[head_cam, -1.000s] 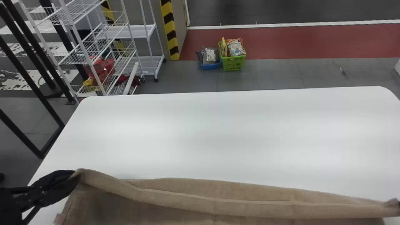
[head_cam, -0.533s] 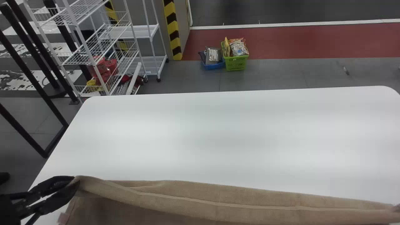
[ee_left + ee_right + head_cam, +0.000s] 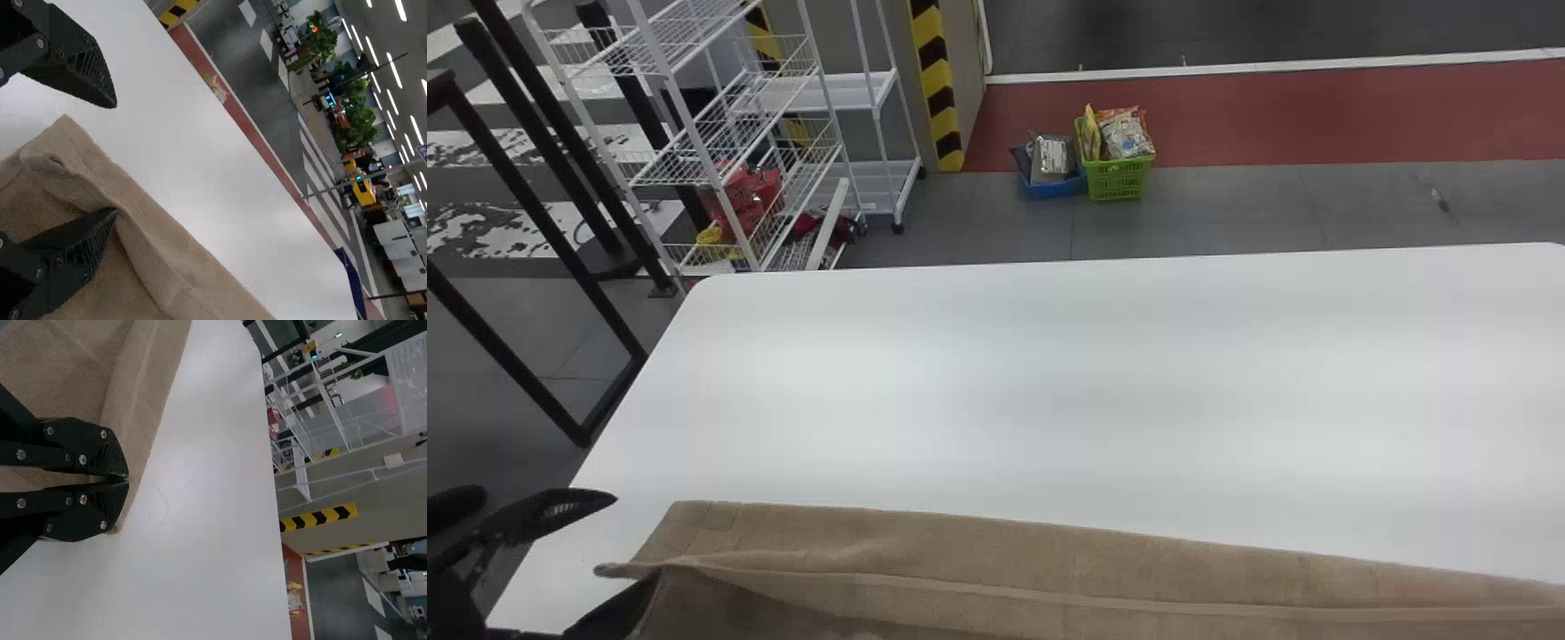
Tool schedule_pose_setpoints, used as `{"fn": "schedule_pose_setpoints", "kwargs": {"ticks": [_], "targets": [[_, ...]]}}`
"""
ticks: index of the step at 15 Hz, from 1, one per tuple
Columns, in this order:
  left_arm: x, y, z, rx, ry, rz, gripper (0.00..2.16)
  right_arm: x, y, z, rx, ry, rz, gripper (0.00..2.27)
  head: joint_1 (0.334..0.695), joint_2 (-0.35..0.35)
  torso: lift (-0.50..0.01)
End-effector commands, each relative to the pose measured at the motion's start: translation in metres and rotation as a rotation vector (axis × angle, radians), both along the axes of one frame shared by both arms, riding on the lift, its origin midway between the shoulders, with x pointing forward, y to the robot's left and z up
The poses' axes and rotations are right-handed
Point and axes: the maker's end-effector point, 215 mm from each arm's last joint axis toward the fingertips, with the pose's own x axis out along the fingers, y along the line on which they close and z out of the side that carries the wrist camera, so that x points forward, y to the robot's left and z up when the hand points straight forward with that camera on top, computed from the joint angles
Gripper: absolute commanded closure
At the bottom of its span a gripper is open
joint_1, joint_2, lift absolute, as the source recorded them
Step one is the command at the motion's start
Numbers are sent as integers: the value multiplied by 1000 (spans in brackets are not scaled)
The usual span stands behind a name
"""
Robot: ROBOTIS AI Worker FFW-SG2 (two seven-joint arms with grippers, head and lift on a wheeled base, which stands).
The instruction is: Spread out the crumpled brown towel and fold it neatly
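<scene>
And the left hand point(image 3: 116, 158) gapes wide, gripping nothing, at the left end of the brown towel point(image 3: 960, 551) on the near bench point(image 3: 1049, 382)! The right hand point(image 3: 128, 479) pinches its right end; looks like folding, with release and edge-squaring next.

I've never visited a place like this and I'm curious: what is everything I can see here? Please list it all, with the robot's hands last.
Towel: one, brown, on the table's near side, partly folded over
Table: one, white, under the towel
Baskets: two, one green, one blue, on the floor beyond the table
Wire rack: one, white, beyond the table's left corner
Striped post: one, yellow and black, right of the rack
Plants: green, count unclear, across the room
Other distant items: too small to tell
Left hand: one, black, open at the towel's left end
Right hand: one, black, closed at the towel's edge
</scene>
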Motion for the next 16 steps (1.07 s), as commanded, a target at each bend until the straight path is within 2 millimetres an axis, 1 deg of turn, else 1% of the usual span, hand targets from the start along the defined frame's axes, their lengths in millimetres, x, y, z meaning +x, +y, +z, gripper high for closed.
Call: {"fn": "schedule_pose_setpoints", "kwargs": {"ticks": [1, 3, 5, 7, 9, 11, 13, 14, 16], "targets": [[-5, 7, 2, 8, -3, 12, 29, -2, -8, -8, -45, 2, 4, 1008, 695, 176, -128], [-7, 9, 3, 12, -2, 16, 46, -3, -18, -17, -85, 25, 0, 1008, 695, 175, -128], [-10, 13, 2, 12, 0, 24, 46, -4, -23, -23, -83, 37, -4, 1004, 695, 165, -128], [-12, 14, 3, 18, -4, 28, 46, -4, -30, -23, -69, 32, -17, 1004, 695, 161, -128], [-11, 12, 4, 17, -7, 27, 46, 1, -34, -18, -49, 13, -31, 1004, 695, 151, -128], [-10, 11, 8, 28, -14, 22, 49, 9, -27, -10, -1, -9, -33, 1008, 695, 144, -128], [-10, 11, 13, 41, -20, 18, 53, 21, -11, -7, 79, -5, -31, 1015, 695, 144, -128], [-10, 10, 17, 46, -27, 16, 56, 26, 0, -7, 116, 3, -22, 1015, 695, 149, -128], [-10, 9, 18, 45, -29, 11, 60, 29, 9, -10, 148, 30, -19, 1011, 695, 178, -128]]}}
